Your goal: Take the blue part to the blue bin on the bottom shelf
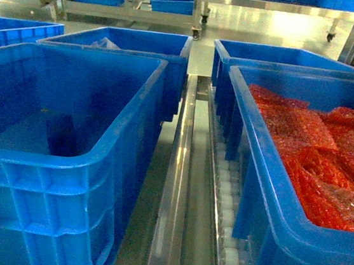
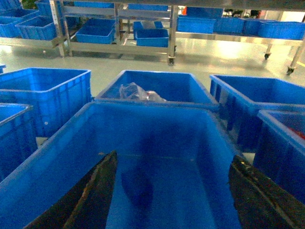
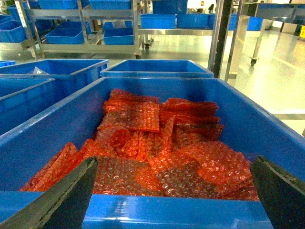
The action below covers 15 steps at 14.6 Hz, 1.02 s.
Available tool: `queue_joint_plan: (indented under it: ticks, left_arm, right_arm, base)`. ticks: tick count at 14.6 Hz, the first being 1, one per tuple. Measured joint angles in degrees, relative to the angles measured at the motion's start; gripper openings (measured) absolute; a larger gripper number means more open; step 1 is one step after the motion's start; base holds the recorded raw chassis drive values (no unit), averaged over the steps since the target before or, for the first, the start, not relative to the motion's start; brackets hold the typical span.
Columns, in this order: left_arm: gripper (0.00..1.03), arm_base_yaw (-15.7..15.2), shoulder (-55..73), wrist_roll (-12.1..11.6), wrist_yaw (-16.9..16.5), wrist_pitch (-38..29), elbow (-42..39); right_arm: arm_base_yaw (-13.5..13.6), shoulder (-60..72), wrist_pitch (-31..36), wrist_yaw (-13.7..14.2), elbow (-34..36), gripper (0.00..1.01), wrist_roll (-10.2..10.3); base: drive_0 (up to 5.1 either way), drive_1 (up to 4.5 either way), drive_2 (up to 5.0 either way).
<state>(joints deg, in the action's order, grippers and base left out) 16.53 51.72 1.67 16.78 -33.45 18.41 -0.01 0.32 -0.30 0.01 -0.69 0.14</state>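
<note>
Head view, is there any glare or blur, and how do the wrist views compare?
Head view: glare on the far floor, soft focus. Left wrist view: dark shadow inside the blue bin, tool fingers blurred. Right wrist view: red packets sharp enough, bright floor.

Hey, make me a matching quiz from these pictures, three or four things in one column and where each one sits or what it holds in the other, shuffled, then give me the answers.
Things:
1. near left crate
2. near right crate
3. far left crate
4. white rollers

Descriptions:
A. holds a clear plastic bag
B. filled with red bubble-wrap packets
C. run in a strip along the steel rail between the two rows of crates
D. smooth blue inside, no packets showing

Pairs: 1-D, 2-B, 3-A, 4-C
</note>
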Motion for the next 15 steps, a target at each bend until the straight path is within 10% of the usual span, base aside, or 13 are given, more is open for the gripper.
queue_joint_plan:
  ticks: [5,10,15]
  left_arm:
    - [0.01,-7.87,-11.63,-0.59,-7.87,2.16,-10.01]
    - [0.02,-16.68,-21.81,-0.72,-16.02,7.89,-14.62]
    - [0.02,-16.39,-28.46,-0.72,-16.74,10.16,-17.16]
  right_arm:
    - [0.0,0.0,0.02,0.0,0.0,0.98,0.0]
    - [0.0,0.0,-0.02,0.02,0.0,0.98,0.0]
    - [0.0,0.0,0.02,0.0,0.0,0.98,0.0]
  base:
    - [0.0,0.0,0.0]
    - [0.0,0.0,0.0]
    - [0.0,0.0,0.0]
